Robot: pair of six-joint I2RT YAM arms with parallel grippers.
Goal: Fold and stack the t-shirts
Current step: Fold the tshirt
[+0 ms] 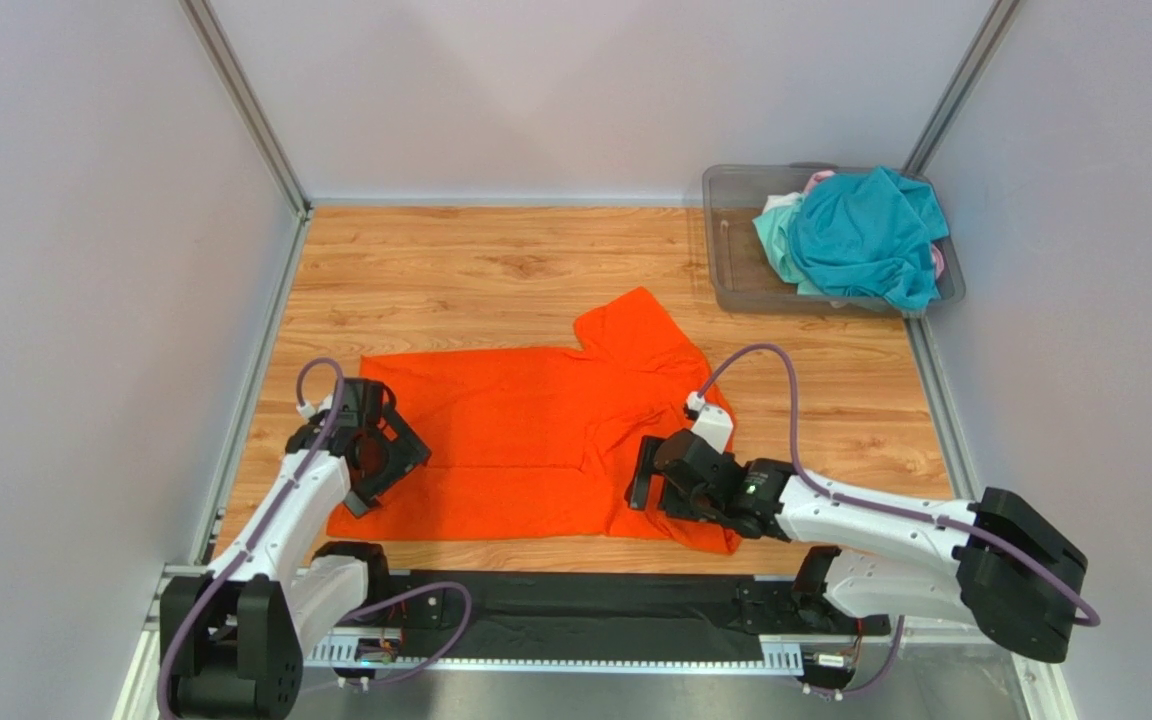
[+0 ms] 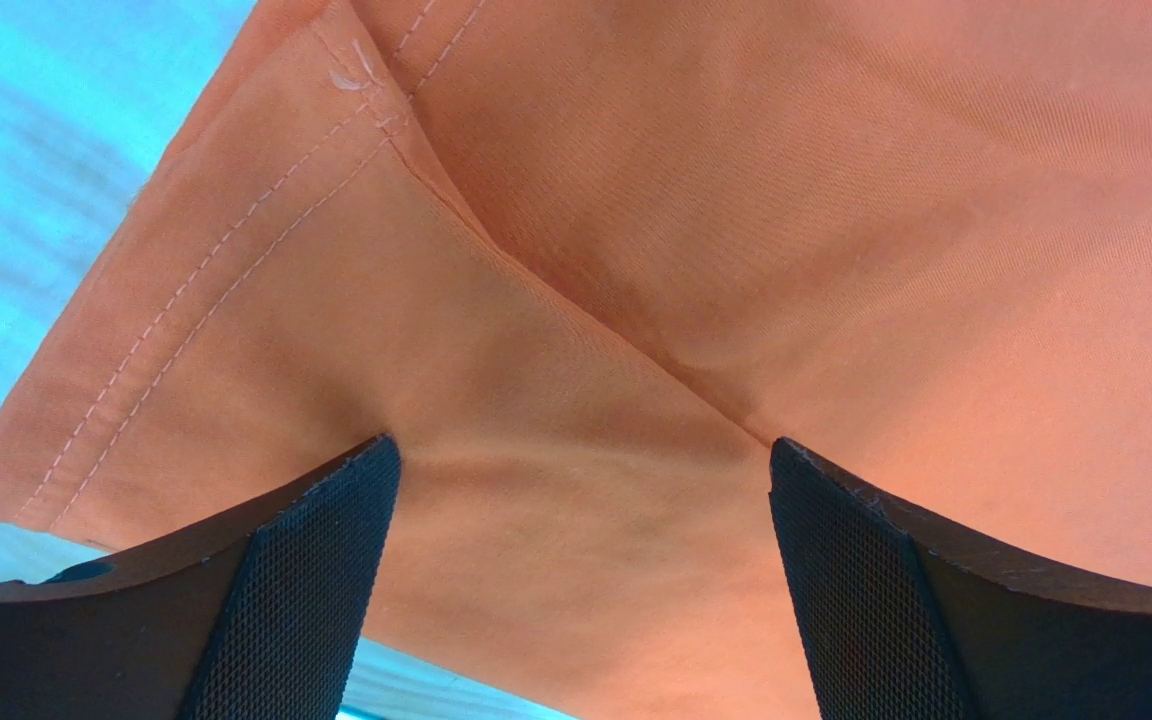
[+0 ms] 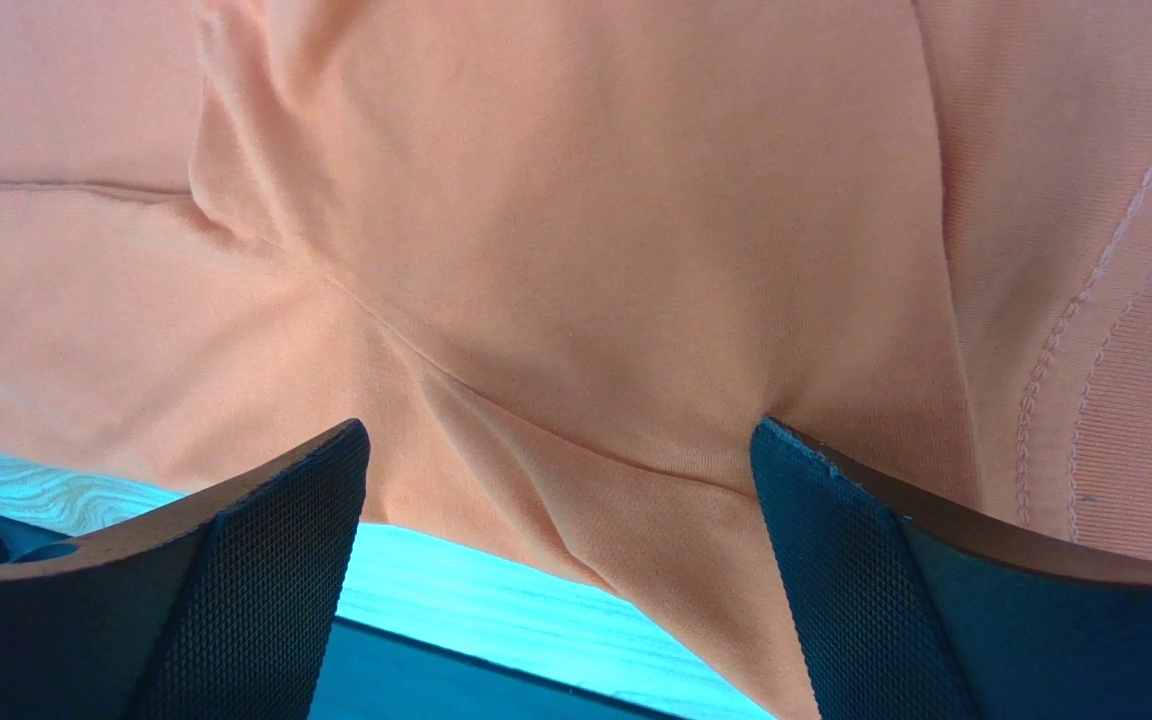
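Note:
A bright orange t-shirt [image 1: 537, 435] lies spread on the wooden table, one sleeve pointing toward the back. My left gripper [image 1: 372, 458] rests at the shirt's left hem, near its front corner. In the left wrist view that gripper [image 2: 582, 450] stands open, both fingertips [image 2: 312, 555] down on orange cloth [image 2: 778, 225] with a fold line between them. My right gripper [image 1: 657, 488] is over the shirt's front right part. The right wrist view shows it [image 3: 560, 435] open too, its tips pressing on wrinkled orange fabric [image 3: 612, 225] by the shirt's edge. Neither pinches anything. Teal [image 1: 868, 233], pale mint [image 1: 778, 233] and pink [image 1: 820, 180] t-shirts lie heaped in the bin.
A clear grey plastic bin [image 1: 732, 263] stands at the back right corner. Grey walls enclose the table on three sides. Bare wood [image 1: 462, 270] lies behind the orange shirt. A black strip [image 1: 582, 608] runs along the near edge between the arm bases.

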